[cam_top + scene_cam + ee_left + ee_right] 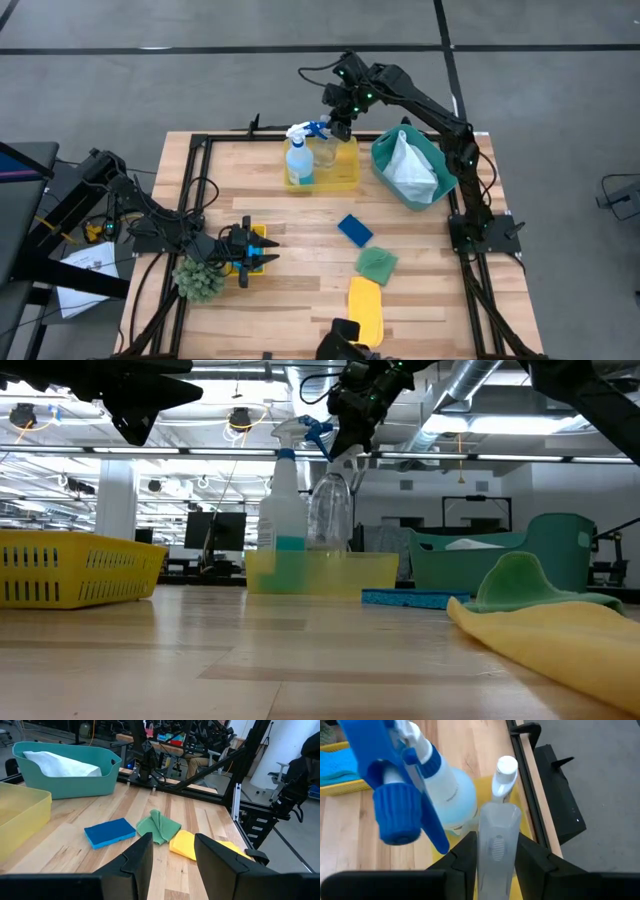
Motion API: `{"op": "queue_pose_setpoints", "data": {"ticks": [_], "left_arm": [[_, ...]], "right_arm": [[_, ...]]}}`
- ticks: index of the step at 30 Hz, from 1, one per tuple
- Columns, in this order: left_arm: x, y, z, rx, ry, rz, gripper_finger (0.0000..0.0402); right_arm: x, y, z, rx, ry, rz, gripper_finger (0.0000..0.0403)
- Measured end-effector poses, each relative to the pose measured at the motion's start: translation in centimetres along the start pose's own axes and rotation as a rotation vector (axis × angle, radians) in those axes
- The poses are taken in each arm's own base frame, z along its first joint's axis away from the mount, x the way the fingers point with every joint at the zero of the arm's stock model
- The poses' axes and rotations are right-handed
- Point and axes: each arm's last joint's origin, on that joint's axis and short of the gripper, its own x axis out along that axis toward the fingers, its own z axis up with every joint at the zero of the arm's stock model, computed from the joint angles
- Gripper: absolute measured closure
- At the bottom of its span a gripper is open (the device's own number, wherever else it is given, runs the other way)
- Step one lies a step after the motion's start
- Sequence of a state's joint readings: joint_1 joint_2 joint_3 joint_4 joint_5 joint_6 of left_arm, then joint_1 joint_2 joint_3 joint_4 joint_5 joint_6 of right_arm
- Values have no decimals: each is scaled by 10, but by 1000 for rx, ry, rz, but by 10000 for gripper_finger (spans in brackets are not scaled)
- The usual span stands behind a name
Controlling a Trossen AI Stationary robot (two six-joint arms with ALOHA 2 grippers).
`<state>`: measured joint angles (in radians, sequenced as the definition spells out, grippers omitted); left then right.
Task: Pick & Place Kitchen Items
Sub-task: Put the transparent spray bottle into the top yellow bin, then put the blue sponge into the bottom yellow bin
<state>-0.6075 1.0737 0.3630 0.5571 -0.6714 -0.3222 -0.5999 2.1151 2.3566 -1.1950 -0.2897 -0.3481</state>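
**Sorting of kitchen items, partly complete: clear bottle at the yellow tray**

The table carries two receptacles along its far edge. The teal bin, near the far right corner, already holds a white cloth. The translucent yellow tray beside it holds the blue-liquid spray bottle. The right end effector is clamped on the clear bottle, which stands upright at this tray, next to the spray bottle; judged from this, its placement is nearly done. Three items lie loose toward the near edge: the yellow cloth, the green cloth and the blue sponge. The left end effector, fingers apart and empty, waits over a yellow basket at the left edge.
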Motion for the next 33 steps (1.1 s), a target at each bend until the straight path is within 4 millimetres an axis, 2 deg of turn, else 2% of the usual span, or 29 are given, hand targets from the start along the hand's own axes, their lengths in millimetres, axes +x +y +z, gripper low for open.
{"op": "queue_pose_setpoints", "data": {"ticks": [6,12,19,33], "left_arm": [[0,0,0,0,0,0,262],[0,0,0,-1,0,0,262],[0,0,0,0,0,0,262],[0,-1,0,1,10,-23,262]], "right_arm": [[2,5,2,-32,1,7,305],[3,9,3,-64,-3,13,287],[2,8,10,-94,-69,-13,271],[-1,11,19,-143,-129,-76,192]]}}
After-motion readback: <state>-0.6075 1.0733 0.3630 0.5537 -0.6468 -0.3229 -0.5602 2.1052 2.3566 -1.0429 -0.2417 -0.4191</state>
